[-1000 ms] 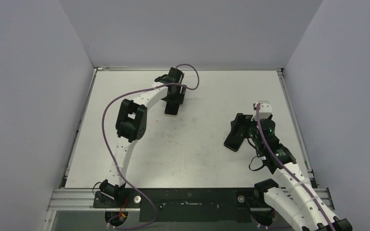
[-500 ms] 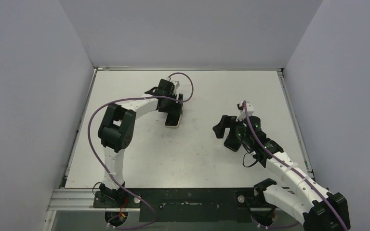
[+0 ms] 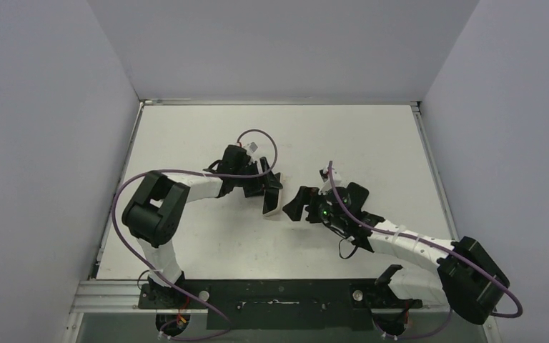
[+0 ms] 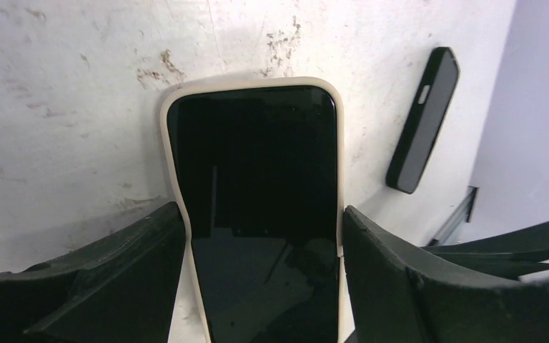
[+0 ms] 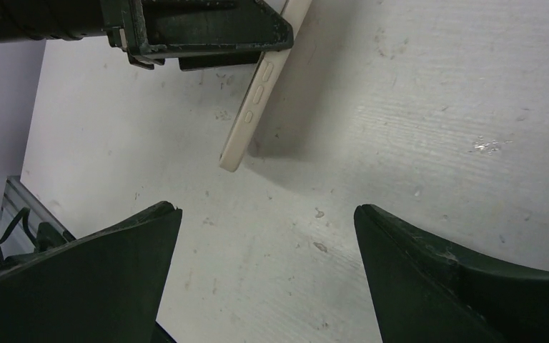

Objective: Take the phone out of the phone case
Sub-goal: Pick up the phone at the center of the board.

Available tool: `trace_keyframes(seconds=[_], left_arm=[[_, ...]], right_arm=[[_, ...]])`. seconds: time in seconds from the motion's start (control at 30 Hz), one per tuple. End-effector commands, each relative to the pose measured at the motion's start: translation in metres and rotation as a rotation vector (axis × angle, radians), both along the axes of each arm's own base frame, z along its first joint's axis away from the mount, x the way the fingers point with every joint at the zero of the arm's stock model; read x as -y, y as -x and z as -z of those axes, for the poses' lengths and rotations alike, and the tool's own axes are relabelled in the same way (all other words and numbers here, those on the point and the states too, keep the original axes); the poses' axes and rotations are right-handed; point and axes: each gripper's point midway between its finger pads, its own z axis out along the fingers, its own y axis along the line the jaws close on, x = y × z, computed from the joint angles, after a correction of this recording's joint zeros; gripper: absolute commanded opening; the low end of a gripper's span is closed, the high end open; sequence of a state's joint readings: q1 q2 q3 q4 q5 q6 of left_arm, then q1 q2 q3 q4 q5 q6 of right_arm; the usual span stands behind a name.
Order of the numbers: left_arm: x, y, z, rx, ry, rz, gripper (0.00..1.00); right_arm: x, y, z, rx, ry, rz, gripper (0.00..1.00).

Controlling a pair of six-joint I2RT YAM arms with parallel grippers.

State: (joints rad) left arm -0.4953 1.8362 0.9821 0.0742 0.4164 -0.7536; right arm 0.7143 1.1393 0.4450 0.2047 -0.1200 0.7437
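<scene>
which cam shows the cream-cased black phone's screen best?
Left wrist: the black phone in its cream case faces the lens, screen mostly visible. Right wrist shows only its buttoned side edge; top external, a small sliver.

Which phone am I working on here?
Look to the middle of the table, where the left arm's fingers clamp a phone held at a tilt. It wears a cream case; the other black phone lies flat and bare.
</scene>
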Motion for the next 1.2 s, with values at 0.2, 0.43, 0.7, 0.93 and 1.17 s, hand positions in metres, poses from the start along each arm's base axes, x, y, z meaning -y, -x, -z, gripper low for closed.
trace_keyframes(seconds=[0.2,0.43,0.7,0.93,1.17], left_arm=[[0.022,0.008,-0.027,-0.023,0.241,-0.126,0.0],[0.033,0.014,-0.028,-0.032,0.274,-0.156,0.0],[0.04,0.02,-0.033,-0.022,0.302,-0.145,0.0],[0.032,0.017,-0.05,0.046,0.314,-0.127,0.15],[0.004,-0.001,-0.105,0.254,0.334,-0.106,0.64]], right_arm=[[-0.046,-0.033,-0.018,0.023,-0.074,0.053,0.85],[-0.059,-0.046,0.001,-0.033,-0.018,0.058,0.68],[-0.066,-0.048,0.01,-0.041,-0.017,0.016,0.34],[-0.067,-0.044,-0.01,0.007,-0.098,-0.059,0.0],[-0.048,-0.05,-0.053,0.091,-0.214,-0.086,0.0]])
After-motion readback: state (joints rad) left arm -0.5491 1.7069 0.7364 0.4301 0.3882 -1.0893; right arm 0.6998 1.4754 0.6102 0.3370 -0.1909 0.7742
